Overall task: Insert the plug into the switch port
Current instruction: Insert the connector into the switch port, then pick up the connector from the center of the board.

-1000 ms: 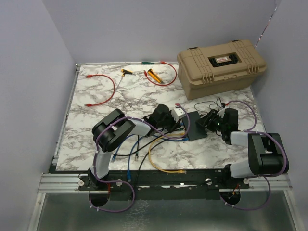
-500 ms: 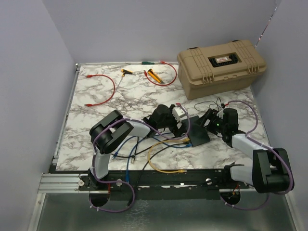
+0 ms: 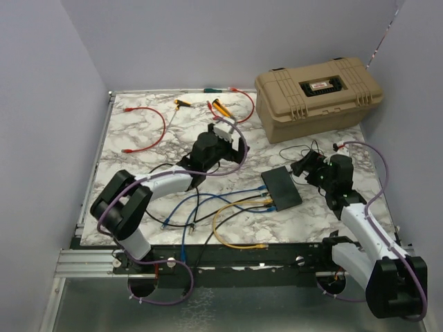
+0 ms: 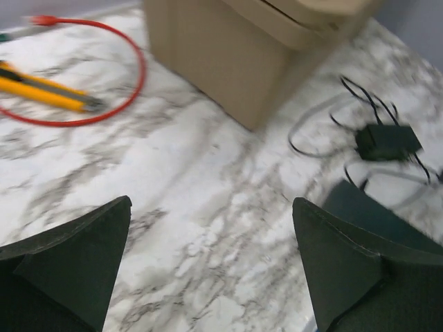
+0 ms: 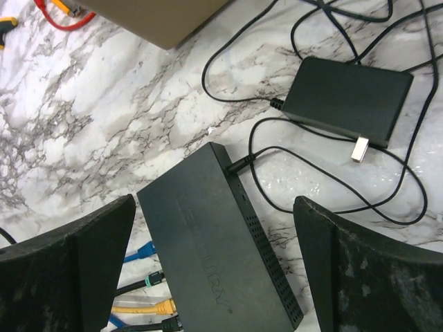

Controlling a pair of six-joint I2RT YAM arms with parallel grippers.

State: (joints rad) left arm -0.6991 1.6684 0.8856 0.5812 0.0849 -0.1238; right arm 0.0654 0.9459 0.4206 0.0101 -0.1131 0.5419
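Note:
The dark-grey switch (image 3: 281, 188) lies flat on the marble at centre right, its thin power cord (image 5: 239, 166) leaving the far corner. Several cable plugs, among them a blue plug (image 5: 142, 250) and a yellow plug (image 5: 158, 306), meet its port edge (image 3: 266, 200). My right gripper (image 3: 305, 166) hovers open just right of the switch; in the right wrist view the right gripper (image 5: 214, 202) straddles the switch body (image 5: 214, 256) without touching it. My left gripper (image 3: 237, 151) is open up and to the left of the switch. In the left wrist view, the left gripper (image 4: 211, 202) has only bare marble between its fingers.
A big tan case (image 3: 317, 95) stands at the back right. The small black power adapter (image 5: 346, 100) and its looped cord lie beside the switch. Red cables (image 3: 149, 128) and yellow-handled tools (image 3: 220, 107) lie at the back left. Loose cables (image 3: 208, 214) trail toward the near edge.
Both grippers have opened and drawn back from the switch, the left one up and left, the right one to the right. The switch has turned slightly and now lies free.

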